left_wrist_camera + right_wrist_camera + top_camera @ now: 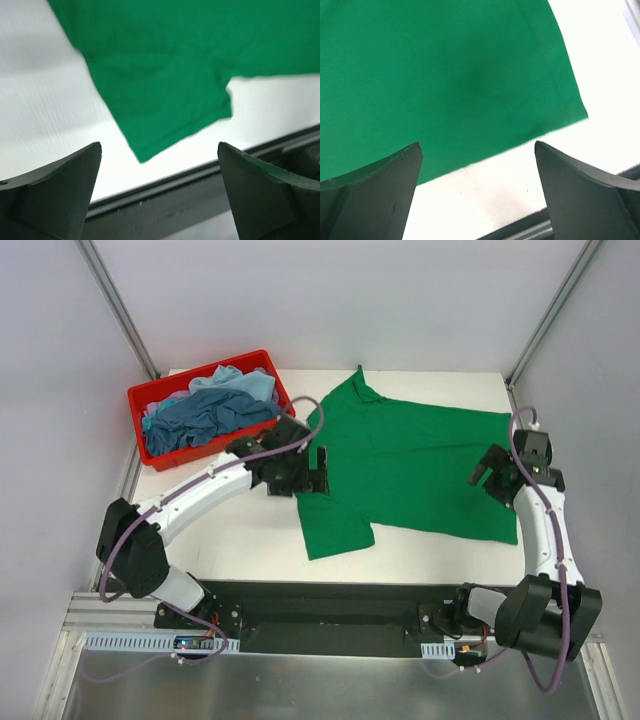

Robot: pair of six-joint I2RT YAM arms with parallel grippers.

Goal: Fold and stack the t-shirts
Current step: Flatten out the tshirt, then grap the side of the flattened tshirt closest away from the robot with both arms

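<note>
- On the desk (pixel 230 540), the green t-shirt (pixel 420 465) lies spread out.
- Far-left, the red bin (pixel 137 415) holds a crumpled teal-blue shirt (pixel 205 420) and a pale blue shirt (pixel 240 382).
- Left pincer (pixel 318 468) by the sleeve and right pincer (pixel 485 475) over the hem gape wide, both empty.

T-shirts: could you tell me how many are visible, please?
3: green t-shirt spread on the table; teal-blue t-shirt and pale blue t-shirt heaped in the red bin, perhaps hiding more.

The green shirt (pixel 160 75) is showing blurred in the left wrist view and running off the top edge. In the red bin (pixel 205 451), the dark teal shirt (pixel 205 418) and the pale blue shirt (pixel 240 383) are lying crumpled, hiding each other's outlines.
</note>
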